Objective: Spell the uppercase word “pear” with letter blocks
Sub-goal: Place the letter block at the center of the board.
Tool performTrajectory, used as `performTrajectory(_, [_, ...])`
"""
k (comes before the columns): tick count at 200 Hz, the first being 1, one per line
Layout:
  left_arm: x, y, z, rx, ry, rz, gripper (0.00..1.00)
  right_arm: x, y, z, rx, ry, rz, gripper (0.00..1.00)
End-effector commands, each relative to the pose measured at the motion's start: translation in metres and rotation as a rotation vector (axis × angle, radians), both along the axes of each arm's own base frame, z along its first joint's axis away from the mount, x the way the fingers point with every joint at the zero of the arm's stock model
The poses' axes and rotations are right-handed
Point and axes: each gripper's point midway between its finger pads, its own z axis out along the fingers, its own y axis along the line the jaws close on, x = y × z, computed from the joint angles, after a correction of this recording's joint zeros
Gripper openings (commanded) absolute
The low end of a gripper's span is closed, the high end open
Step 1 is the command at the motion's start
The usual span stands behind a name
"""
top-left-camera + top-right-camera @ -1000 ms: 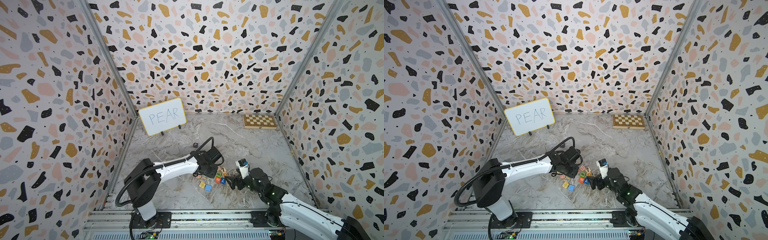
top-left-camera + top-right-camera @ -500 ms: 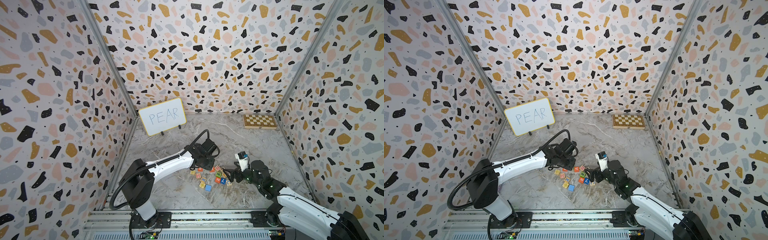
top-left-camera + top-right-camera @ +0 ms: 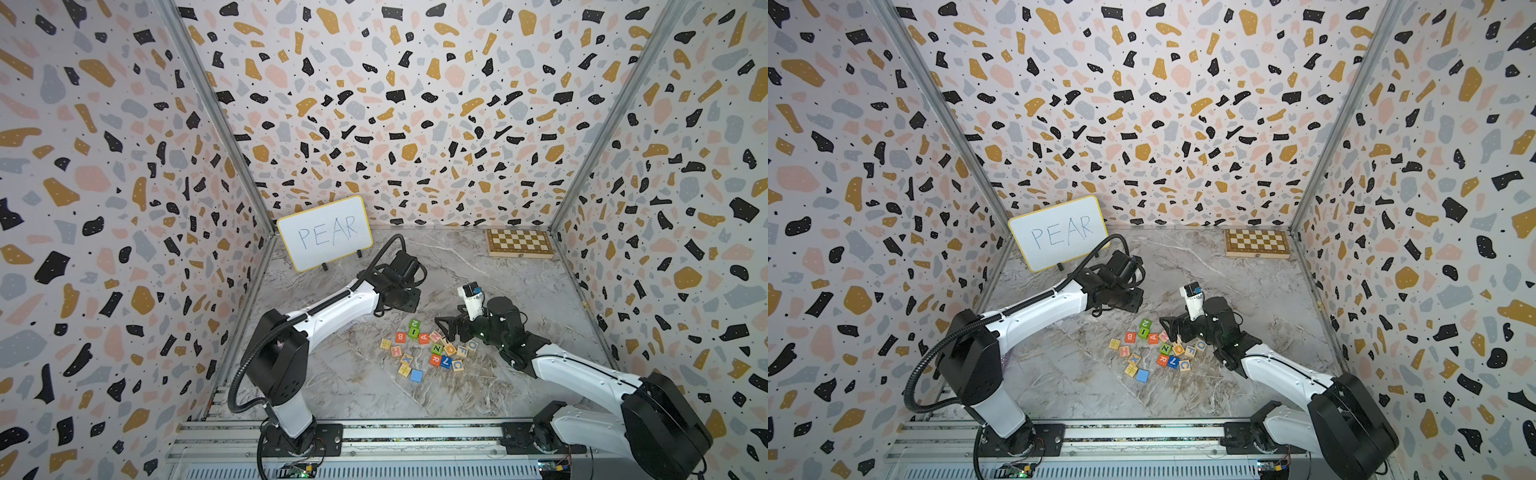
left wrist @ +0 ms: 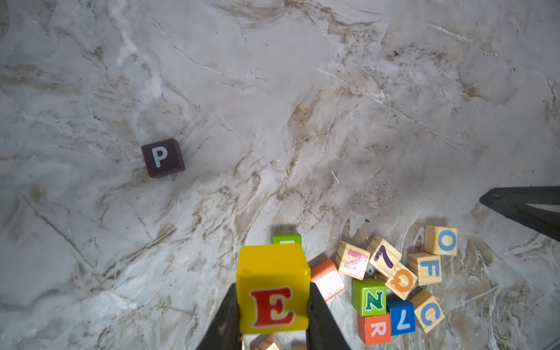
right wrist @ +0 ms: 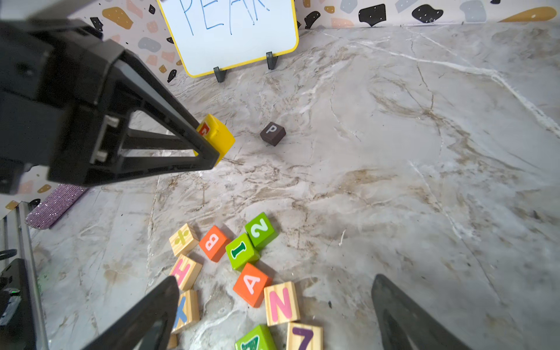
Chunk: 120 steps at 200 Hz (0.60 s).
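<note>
Left wrist view: left tool clamped on yellow E block, right tool spread apart.

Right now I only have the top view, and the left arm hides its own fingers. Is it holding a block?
Observer: Yes, the left fingers are shut on the yellow E block.
Operator: Where's the P?
Observer: The black P block sits alone, apart from the other blocks.
Operator: Is the E touching it?
Observer: No, bare table shows between them.
</note>
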Motion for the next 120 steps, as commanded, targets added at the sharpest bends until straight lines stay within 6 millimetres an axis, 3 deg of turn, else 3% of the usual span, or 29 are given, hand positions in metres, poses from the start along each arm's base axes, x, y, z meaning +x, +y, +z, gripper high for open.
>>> performTrajectory(1, [0.021,-0.003,0.005,-0.011,-0.017,-0.007,0.17,0.027,0.001,0.021,0.035,-0.038,-0.057,1.00])
performTrajectory(33, [0.043,-0.003,-0.002,0.002,-0.002,0.024,0.18,0.053,-0.004,0.013,0.047,0.007,-0.126,1.00])
performTrajectory(82, [0.066,-0.005,-0.016,-0.002,0.021,0.066,0.18,0.071,0.000,-0.004,0.027,0.049,-0.128,1.00])
performTrajectory(120, [0.076,-0.010,-0.030,0.012,0.052,0.075,0.20,0.081,-0.001,-0.006,0.018,0.044,-0.152,1.00])
